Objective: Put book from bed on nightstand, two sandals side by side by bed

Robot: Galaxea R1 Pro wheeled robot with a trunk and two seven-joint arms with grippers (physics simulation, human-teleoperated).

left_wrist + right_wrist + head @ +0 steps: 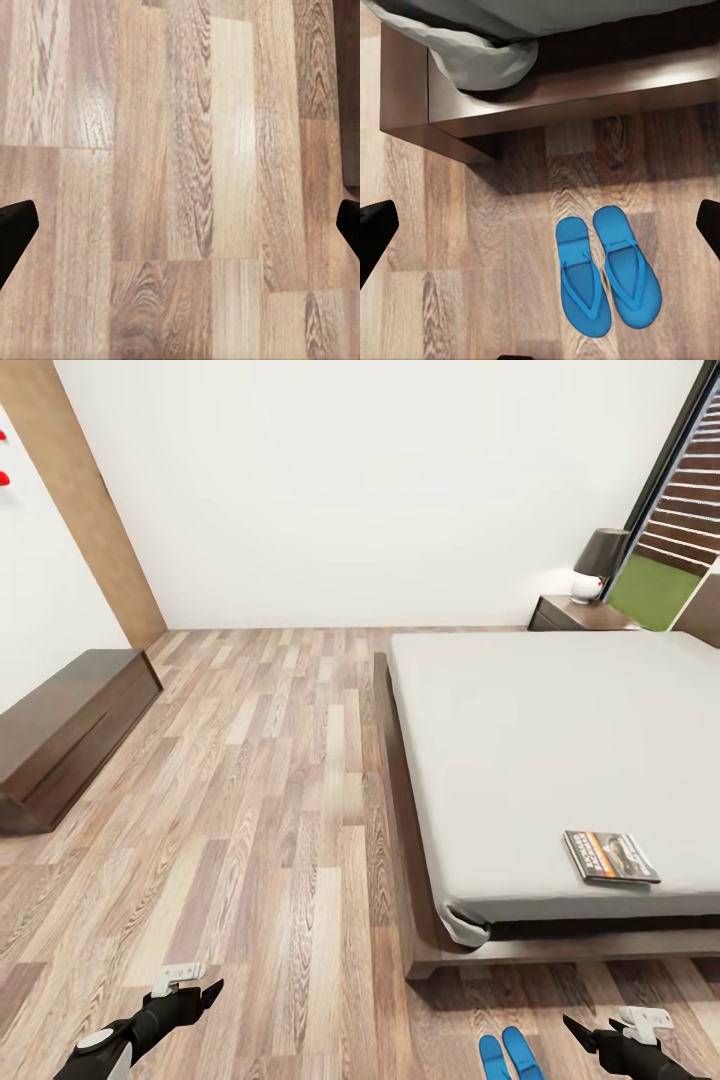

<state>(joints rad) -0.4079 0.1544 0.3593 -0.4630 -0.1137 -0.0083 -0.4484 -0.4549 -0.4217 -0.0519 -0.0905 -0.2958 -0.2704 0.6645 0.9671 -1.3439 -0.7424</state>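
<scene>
1. The bedroom has white walls and a light brown wood-plank floor [270, 810], with a dark-framed window [680, 490] at the far right of the head view.
2. The bed [560, 750] fills the right half of the head view: a pale grey mattress on a dark brown frame [570, 94], its near corner close to the robot. In the right wrist view the mattress cover sags over that corner of the frame.
3. A long dark brown TV bench [65, 735] stands against the left wall, well apart from the bed.
4. The nightstand [578, 614] sits in the far corner beside the bed, carrying a lamp [597, 563] with a dark shade and a white base.
5. The book [610, 857] lies flat on the mattress near the foot end, close to the edge facing the robot.
6. The two sandals [510, 1055], bright blue, lie side by side on the floor just off the foot of the bed, soles down and touching or almost touching along their length [607, 274].
7. The left gripper [200, 1000] hangs over bare floor, holding nothing; its black fingers [15, 232] sit at opposite edges of the left wrist view, spread wide.
8. The right gripper [585, 1035] hovers just beside the sandals, empty as well, its fingers [375, 232] spread equally wide with both sandals showing between them.
</scene>
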